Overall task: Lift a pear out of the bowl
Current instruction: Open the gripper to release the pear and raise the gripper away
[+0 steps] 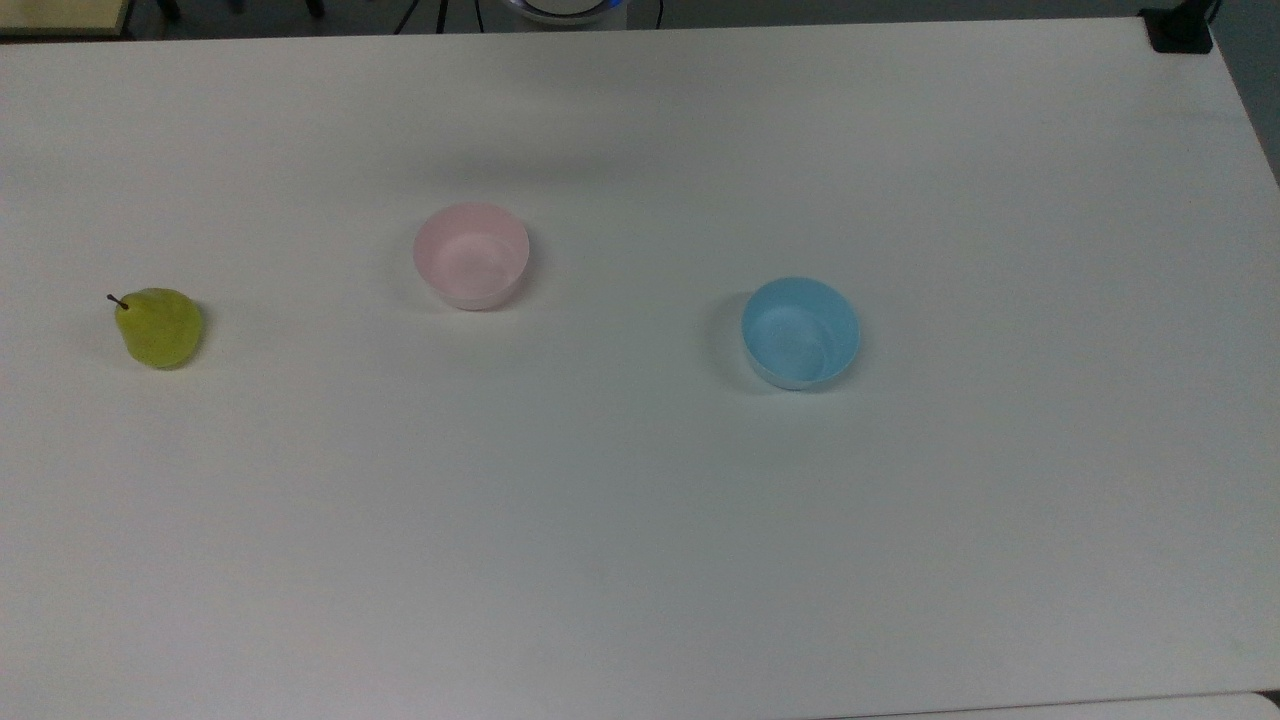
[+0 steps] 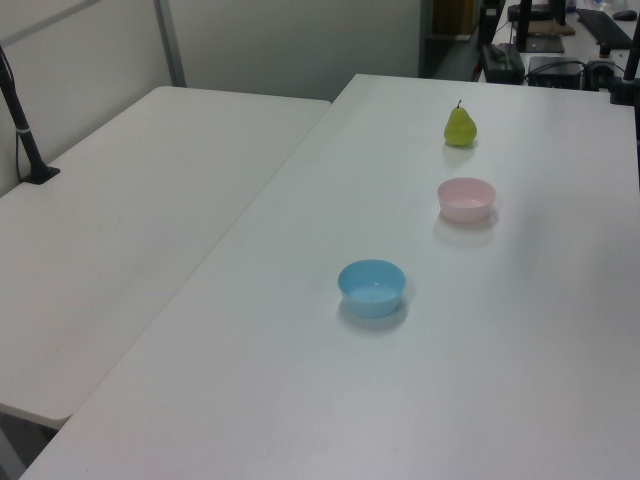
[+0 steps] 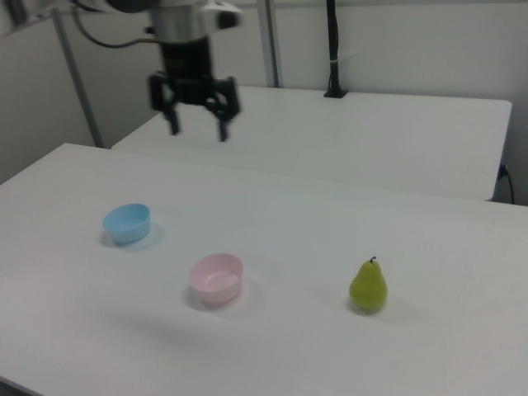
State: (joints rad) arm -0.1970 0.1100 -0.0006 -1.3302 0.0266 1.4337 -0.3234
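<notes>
Pear (image 1: 160,328) stands upright on the table (image 1: 640,560), stem up, long axis vertical. It is not in the pink bowl (image 1: 471,256): the bowl is empty, and the pear sits well apart from it, toward the top view's left. Blue bowl (image 1: 800,332) is on the other side of the pink bowl, also empty. All three lie roughly in one line.

Gripper (image 3: 195,125) hangs high in the air with jaws apart, nothing between them, fingers pointing down. In the right view it is high above the pink bowl, slightly to the right view's left of it; the pear is on the opposite side of the bowl, toward the right view's right and nearer the camera.

Judgement: the task wording assumes a pear in the bowl, but the layout says otherwise, so the bowl is no target now. Any grasp needs a traverse past the pink bowl to the pear's side, then a straight descent over the stem so the fingers straddle the body. The widest part is low; closing too high on the neck risks a slip or tipping it.
</notes>
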